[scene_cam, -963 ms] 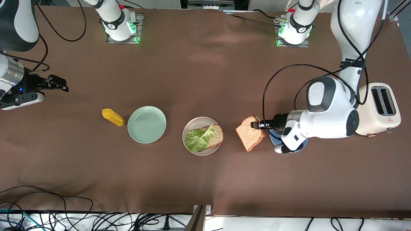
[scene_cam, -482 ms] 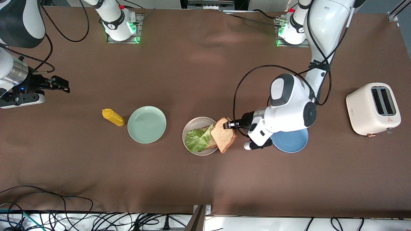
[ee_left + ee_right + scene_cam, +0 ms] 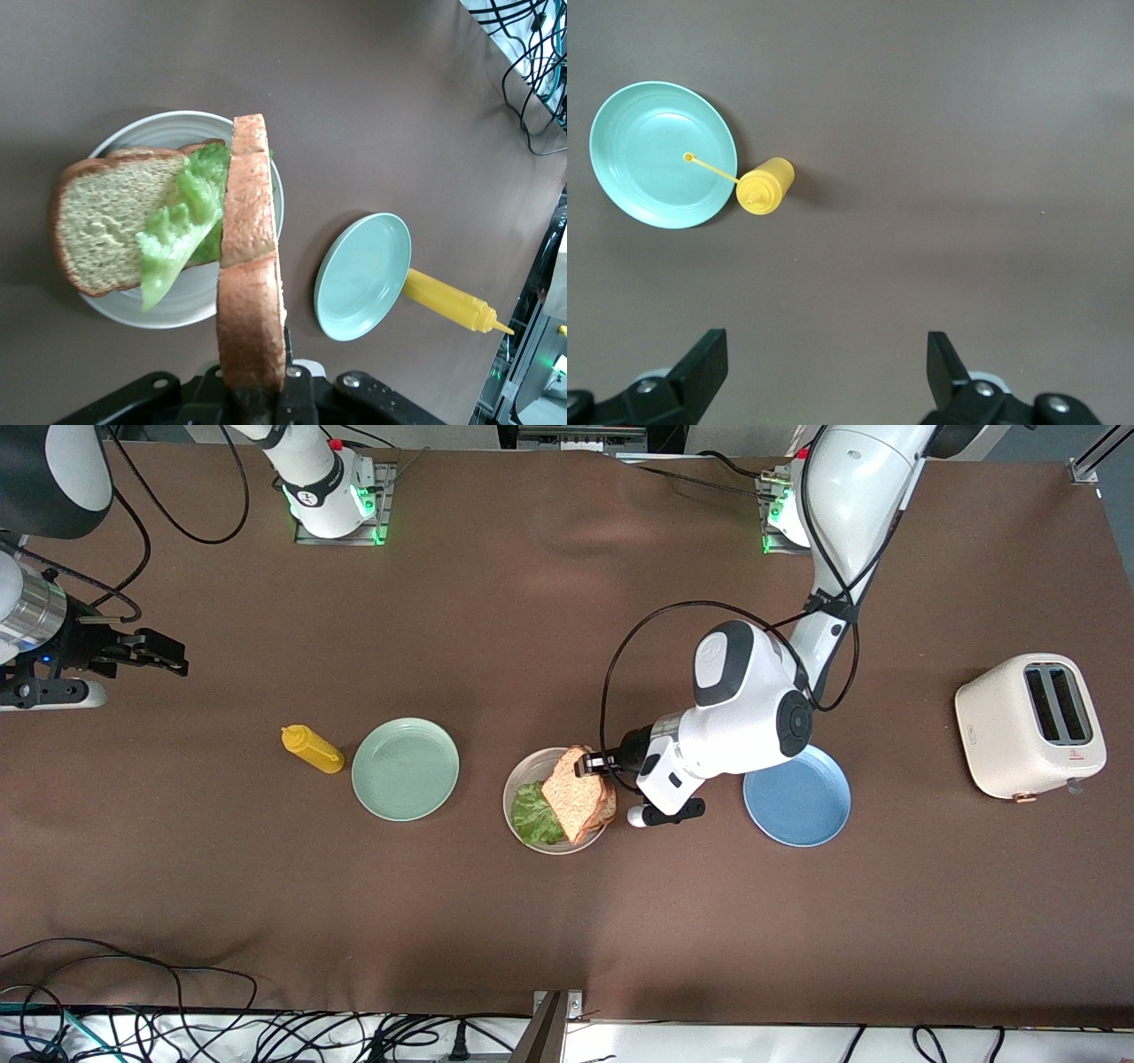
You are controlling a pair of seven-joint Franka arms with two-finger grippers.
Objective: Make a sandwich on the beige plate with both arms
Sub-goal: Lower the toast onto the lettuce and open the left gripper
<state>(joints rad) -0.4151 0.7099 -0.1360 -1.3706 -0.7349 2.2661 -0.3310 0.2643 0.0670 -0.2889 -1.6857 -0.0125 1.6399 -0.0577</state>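
Matte brown table (image 3: 549, 921); speckled square bread slice (image 3: 571, 804) over round beige plate (image 3: 523, 779).

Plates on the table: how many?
3: mint green plate beside the yellow bottle; beige plate mid-table, under the sandwich parts; blue plate toward the toaster. None seems hidden.

The left gripper (image 3: 592, 763) with its bread slice (image 3: 571, 794) hangs over the beige plate (image 3: 523, 784), blocking the way down. Bare table lies between the green plate (image 3: 405, 769) and beige plate.
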